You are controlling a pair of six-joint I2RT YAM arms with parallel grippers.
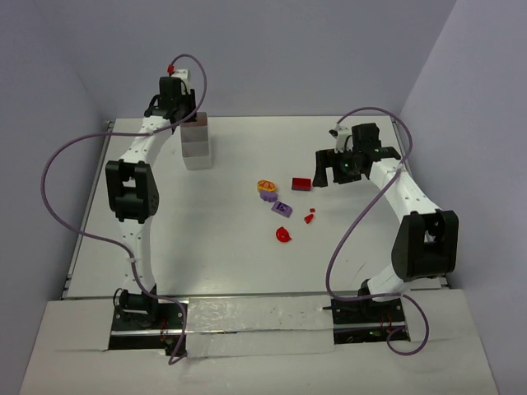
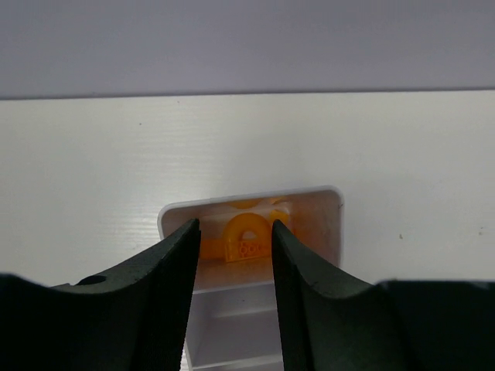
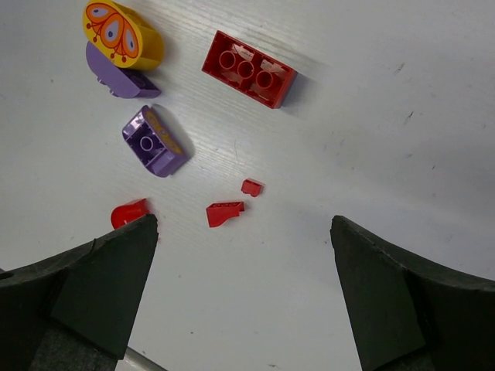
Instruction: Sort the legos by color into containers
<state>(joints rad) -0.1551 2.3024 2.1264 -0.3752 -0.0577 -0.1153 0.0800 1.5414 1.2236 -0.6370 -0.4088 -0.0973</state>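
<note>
Tray (image 1: 196, 150) stands near far edge of table (image 1: 230, 263), legos (image 1: 282, 208) well apart.

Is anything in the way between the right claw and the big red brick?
Nothing covers the red brick. In the wrist view only two tiny red pieces lie on the table between it and the open right gripper.
</note>
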